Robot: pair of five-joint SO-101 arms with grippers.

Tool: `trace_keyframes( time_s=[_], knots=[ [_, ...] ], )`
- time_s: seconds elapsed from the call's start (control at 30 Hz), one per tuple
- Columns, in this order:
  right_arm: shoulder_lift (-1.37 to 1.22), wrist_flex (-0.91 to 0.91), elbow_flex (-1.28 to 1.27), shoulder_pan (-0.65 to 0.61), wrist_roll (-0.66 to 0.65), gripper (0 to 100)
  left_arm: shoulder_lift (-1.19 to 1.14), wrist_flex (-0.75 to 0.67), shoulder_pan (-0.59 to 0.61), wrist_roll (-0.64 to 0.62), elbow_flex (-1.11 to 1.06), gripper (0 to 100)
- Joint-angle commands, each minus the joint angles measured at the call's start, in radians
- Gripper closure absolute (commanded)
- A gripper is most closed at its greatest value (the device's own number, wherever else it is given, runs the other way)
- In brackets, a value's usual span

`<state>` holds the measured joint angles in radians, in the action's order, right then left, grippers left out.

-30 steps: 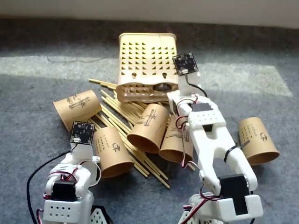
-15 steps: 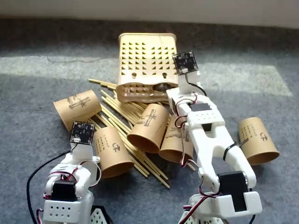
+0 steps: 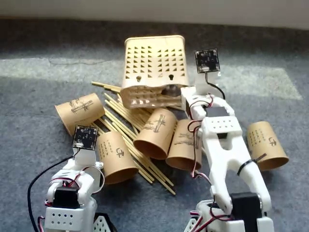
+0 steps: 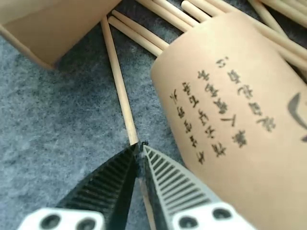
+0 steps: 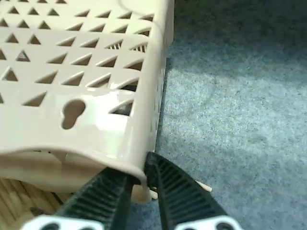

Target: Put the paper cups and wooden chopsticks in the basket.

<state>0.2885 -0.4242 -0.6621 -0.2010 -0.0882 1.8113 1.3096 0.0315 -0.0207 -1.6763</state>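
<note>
The beige basket [image 3: 154, 63] lies on its side at the back of the grey carpet. My right gripper [image 3: 186, 99] is shut on the rim at its near right corner; in the right wrist view the gripper [image 5: 144, 175] straddles that basket rim [image 5: 72, 72]. Several paper cups lie on their sides: one at the left [image 3: 79, 112], one by my left arm [image 3: 116, 157], two in the middle [image 3: 154, 133] [image 3: 183, 144] and one at the right [image 3: 265, 145]. Wooden chopsticks [image 3: 130, 130] are strewn under them. My left gripper [image 4: 140, 148] is shut, its tips over a chopstick [image 4: 117, 81] beside a cup [image 4: 240, 105].
Grey carpet [image 3: 38, 130] covers the whole floor, with bare room at the far left and far right. A pale wall edge runs along the back. Another cup's side [image 4: 53, 24] lies close to my left gripper.
My right arm has risen a little with the basket's corner in its gripper, turning the basket slightly. The two middle cups shifted a little rightward. The left arm stayed still.
</note>
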Motion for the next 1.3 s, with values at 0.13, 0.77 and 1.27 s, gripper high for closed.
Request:
trace_keyframes(
  time_s=[0.13,0.77,1.27],
  knots=[
    [0.245,-0.128,0.050,0.016,0.081,99.2,0.010,0.005,0.002,0.008,-0.019,99],
    [0.325,-0.595,0.384,0.071,0.201,99.3,0.010,0.005,0.002,0.008,-0.019,99],
    [0.054,-0.674,0.510,0.140,0.278,99.3,0.010,0.005,0.002,0.008,-0.019,99]
  ],
)
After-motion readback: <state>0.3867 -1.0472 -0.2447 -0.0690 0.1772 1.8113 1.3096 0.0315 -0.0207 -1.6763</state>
